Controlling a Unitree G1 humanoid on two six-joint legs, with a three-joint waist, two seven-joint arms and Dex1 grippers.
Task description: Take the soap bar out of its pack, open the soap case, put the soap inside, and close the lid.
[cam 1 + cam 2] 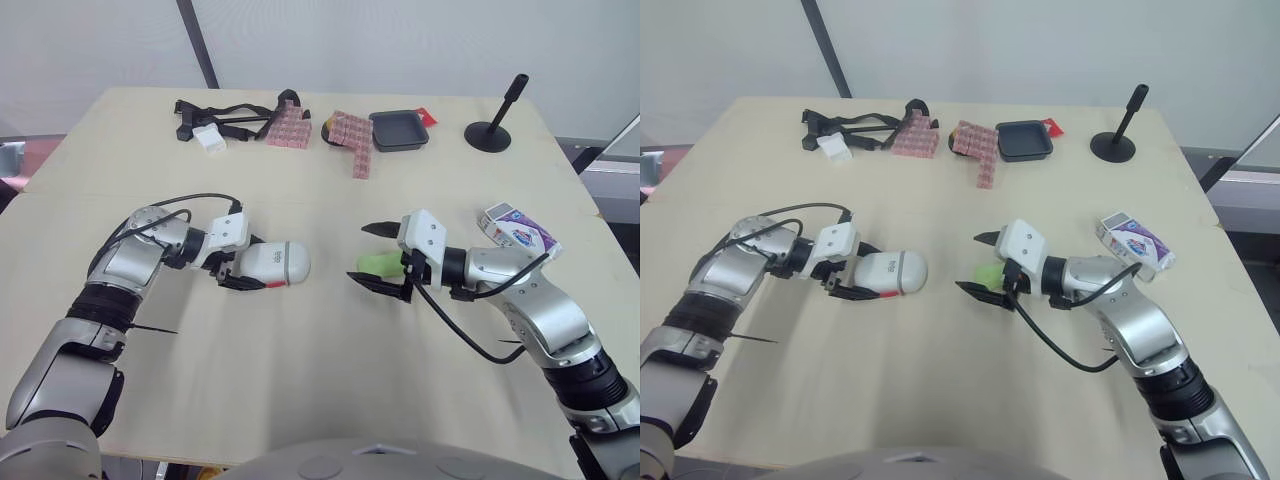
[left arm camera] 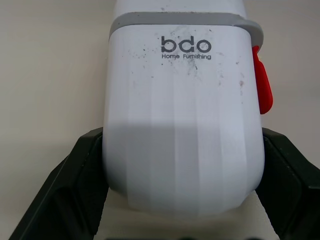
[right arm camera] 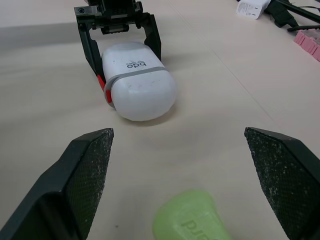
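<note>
While the left gripper (image 1: 252, 273) pinches the closed white soap case (image 1: 285, 261) left of centre on the table (image 1: 320, 380), right gripper (image 1: 358, 254) fingers spread wide, green soap bar (image 1: 381, 264) lying below them, soap pack (image 1: 517, 228) at right, behind the right arm.

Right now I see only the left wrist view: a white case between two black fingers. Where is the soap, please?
Observer: The soap lies unwrapped on the table, beneath the open right gripper, not clamped.
Operator: And its pack?
Observer: The pack lies on the table, just beyond the right forearm.
Operator: Does the right gripper point toward my case?
Observer: Yes, it faces the case across a gap of table.
</note>
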